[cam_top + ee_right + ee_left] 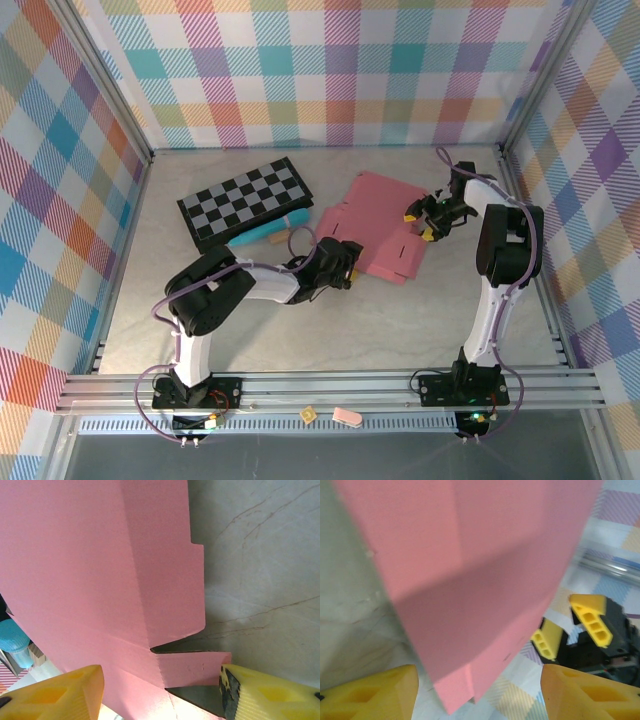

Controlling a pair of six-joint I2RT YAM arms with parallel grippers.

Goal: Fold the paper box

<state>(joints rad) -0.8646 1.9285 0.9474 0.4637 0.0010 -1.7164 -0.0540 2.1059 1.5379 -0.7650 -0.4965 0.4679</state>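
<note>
Pink cardboard box point(375, 225) lying partly unfolded mid-table, left gripper point(479, 690) spread wide with the box's left edge between its fingers, right gripper point(420, 225) spread wide astride a right-side tab, checkered board point(245, 200) just beside it, back left

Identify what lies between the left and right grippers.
The paper box, pink, lies there. In the top view it spans the stretch between the left gripper and the right gripper, which stand open at its opposite edges.
</note>
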